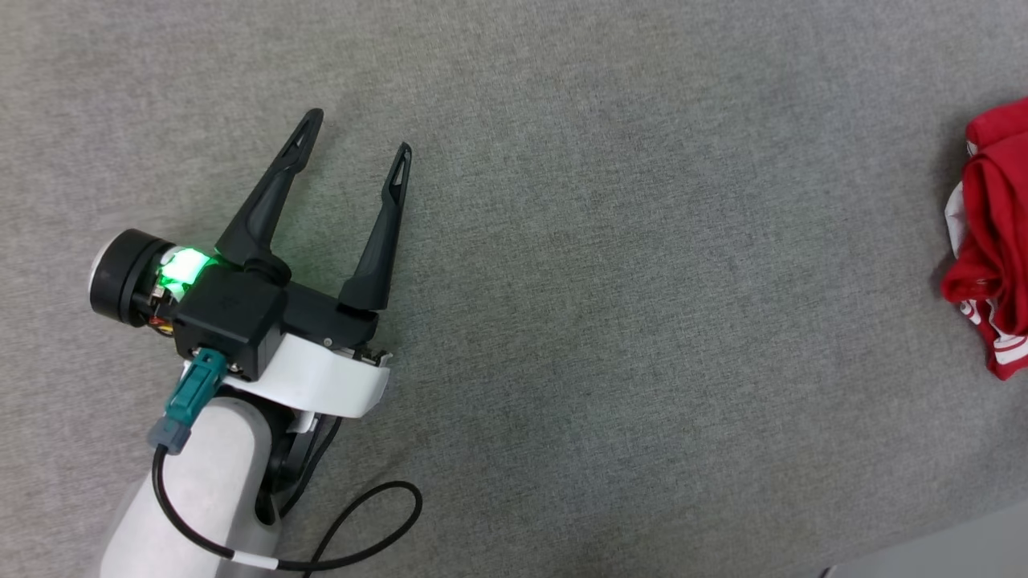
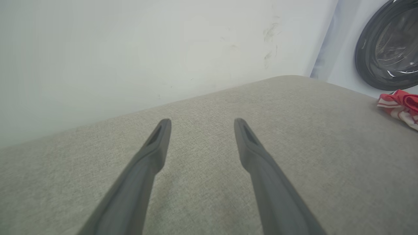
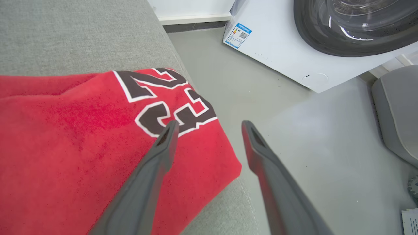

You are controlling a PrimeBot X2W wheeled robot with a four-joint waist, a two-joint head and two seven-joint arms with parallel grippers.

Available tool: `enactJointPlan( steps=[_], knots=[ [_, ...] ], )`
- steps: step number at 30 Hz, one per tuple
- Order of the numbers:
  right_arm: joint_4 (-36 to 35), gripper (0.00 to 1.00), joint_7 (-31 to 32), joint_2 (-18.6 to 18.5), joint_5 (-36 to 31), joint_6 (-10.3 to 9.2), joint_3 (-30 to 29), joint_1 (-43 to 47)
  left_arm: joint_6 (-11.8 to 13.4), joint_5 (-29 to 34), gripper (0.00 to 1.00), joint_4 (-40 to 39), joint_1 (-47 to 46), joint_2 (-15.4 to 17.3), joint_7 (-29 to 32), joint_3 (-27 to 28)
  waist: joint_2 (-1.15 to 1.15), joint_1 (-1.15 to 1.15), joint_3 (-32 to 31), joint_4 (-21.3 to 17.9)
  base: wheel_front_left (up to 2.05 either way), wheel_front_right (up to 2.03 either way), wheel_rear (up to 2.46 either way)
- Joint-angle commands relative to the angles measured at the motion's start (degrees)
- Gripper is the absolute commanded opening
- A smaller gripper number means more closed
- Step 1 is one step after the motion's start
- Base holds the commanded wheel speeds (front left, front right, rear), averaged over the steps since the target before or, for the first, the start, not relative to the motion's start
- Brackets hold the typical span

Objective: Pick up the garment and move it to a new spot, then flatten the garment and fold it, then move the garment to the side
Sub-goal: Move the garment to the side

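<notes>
1. Left gripper: at the left of the head view, over the grey fabric surface. Jaws spread wide, nothing between them. A green light glows on the wrist; a teal connector and a black cable hang below it. In the left wrist view both fingers point across bare fabric toward a pale wall.

2. Grey fabric surface: woven and padded, with a rounded edge. It carries the garment at its far right.

3. Garment: a red jersey with white and striped trim. It lies bunched at the right edge of the head view, well apart from the left gripper and partly cut off by the frame. In the right wrist view its red cloth lies on the surface right up to the edge, with dark, white-outlined lettering facing up.

4. Right gripper: jaws wide apart, holding nothing. One finger lies over the lettering, and whether it touches the cloth cannot be told. The other finger lies over the floor beyond the surface edge.

5. Washing machine: white, standing on the floor past the garment, with a dark round door and a blue-edged label.

6. Rounded grey object: on the floor at the far right, kind not identifiable.
</notes>
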Motion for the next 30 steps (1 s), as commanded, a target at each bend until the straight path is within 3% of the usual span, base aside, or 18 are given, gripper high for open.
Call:
enactJointPlan(
  steps=[1, 9, 15, 21, 30],
  knots=[
    [0.19, 1.0, -2.34, 0.57, -1.81, -0.06, -1.6, -0.98, 0.31, -0.37, 1.0, 0.67, 0.22, -0.29, -0.66, -0.1, 0.0, -0.01, -1.34, 0.52, 0.0, 0.0, 0.0],
    [-2.25, 1.0, -8.49, 3.32, -3.84, -0.07, -3.78, 2.3, 1.34, -1.66, 1.0, 4.43, 3.16, -2.02, -2.88, -0.75, 0.0, -0.01, -8.34, 2.19, 0.0, 0.0, 0.0],
    [-6.88, 1.0, -11.29, 5.98, -1.82, -0.06, -2.83, 8.74, 2.84, -3.4, 1.0, 8.83, 6.93, -4.27, -4.33, -0.73, 0.0, -0.01, -15.85, 4.65, 0.0, 0.0, 0.0],
    [-13.41, 1.0, -12.16, 10.14, 0.23, -0.06, -1.14, 17.62, 4.81, -5.16, 1.0, 12.31, 11.75, -6.08, -5.38, 0.05, 0.0, -0.01, -22.25, 6.91, 0.0, 0.0, 0.0],
    [-24.04, 1.0, -11.41, 16.48, 2.86, -0.06, 4.81, 29.46, 6.22, -6.66, 1.0, 16.07, 17.54, -6.09, -5.97, 1.62, 0.0, -0.01, -29.72, 10.2, 0.0, 0.0, 0.0]
  ],
)
